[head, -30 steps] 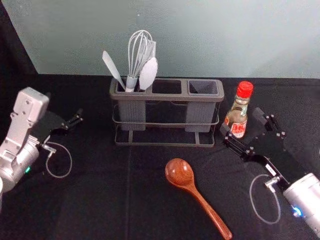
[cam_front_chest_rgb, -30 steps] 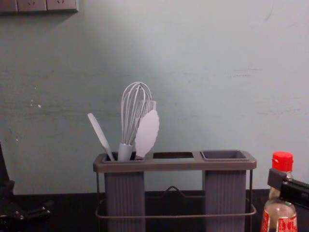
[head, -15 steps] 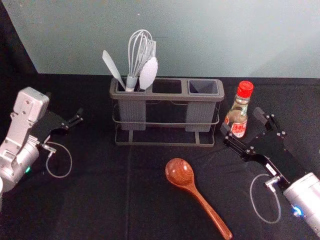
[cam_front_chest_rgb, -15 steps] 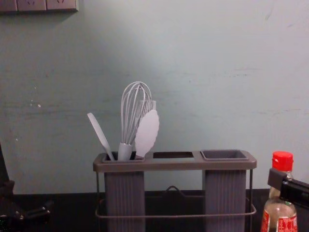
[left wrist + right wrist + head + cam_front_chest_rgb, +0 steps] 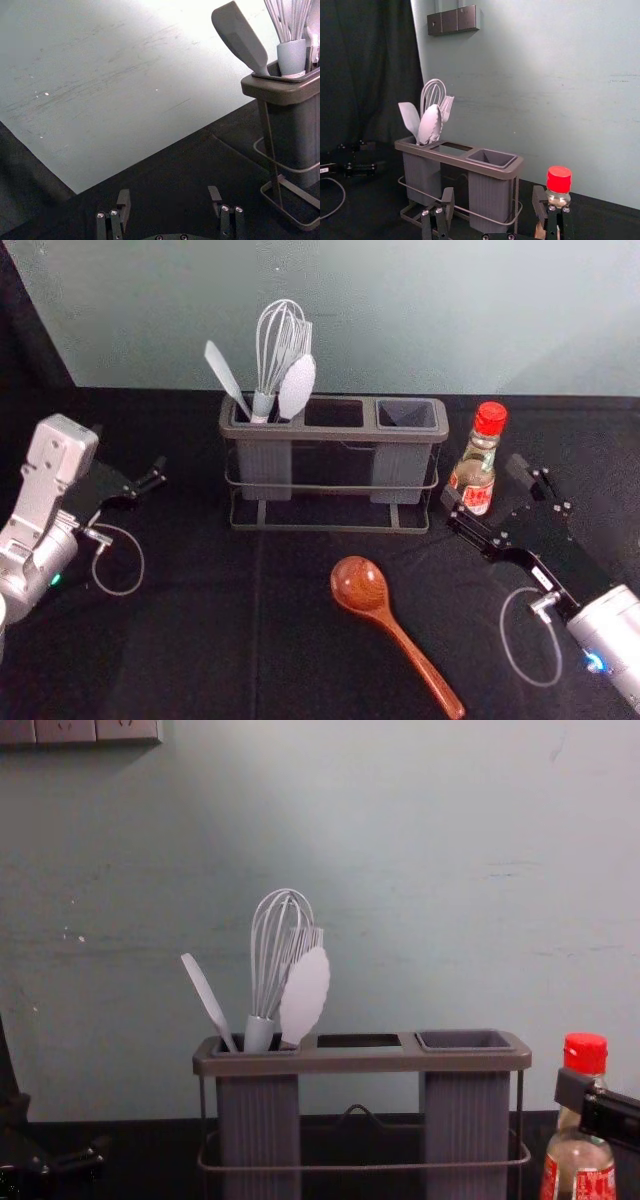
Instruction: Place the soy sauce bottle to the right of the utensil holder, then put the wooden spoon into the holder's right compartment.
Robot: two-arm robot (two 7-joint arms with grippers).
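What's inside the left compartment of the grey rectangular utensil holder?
A pale wire whisk, pale flat spatula, pale oval-headed utensil and pale pronged utensil. The ribbed grey walls hide their lower ends.

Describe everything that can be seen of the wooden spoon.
The wooden spoon is glossy reddish brown with visible grain, and has a rounded bowl and a slim, straight handle. It lies on the black tabletop, on the robot's side of the utensil holder, bowl end towards it. The handle slants back towards the robot and to its right. Apart from the tabletop, nothing touches it.
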